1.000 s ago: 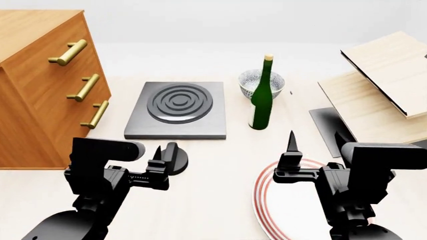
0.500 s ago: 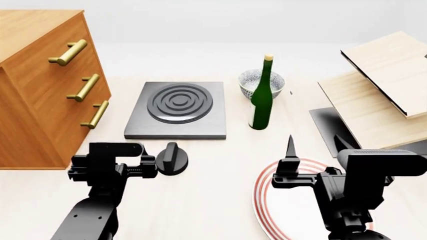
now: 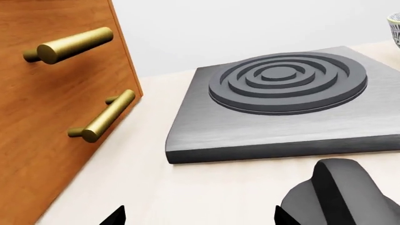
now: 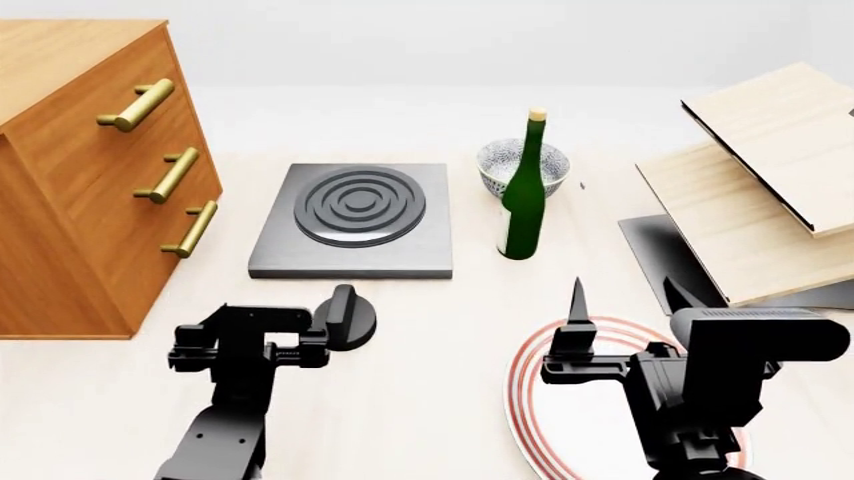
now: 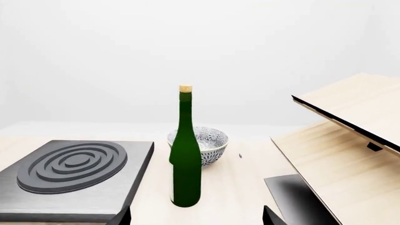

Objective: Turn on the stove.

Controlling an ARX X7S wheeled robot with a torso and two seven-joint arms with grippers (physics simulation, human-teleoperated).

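The stove [image 4: 350, 220] is a flat dark grey slab with a ringed burner, and it also shows in the left wrist view [image 3: 281, 108] and the right wrist view [image 5: 75, 171]. Its black round knob [image 4: 344, 318] stands on the table in front of the slab. My left gripper [image 4: 260, 325] is open and empty, low over the table in front of the slab. In the left wrist view the knob [image 3: 340, 197] lies just outside one fingertip, not between the jaws. My right gripper [image 4: 627, 305] is open and empty above the red-ringed plate [image 4: 527, 400].
A wooden drawer cabinet [image 4: 80, 170] with brass handles stands left of the stove. A green bottle [image 4: 523, 195] and a patterned bowl [image 4: 507, 160] stand right of it. A black stand with wooden boards [image 4: 761, 190] fills the right side.
My left gripper has sunk toward the table, turning only slightly, its wrist shifting right beside the knob. My right gripper has sunk slightly toward me. The knob and stove have not moved.
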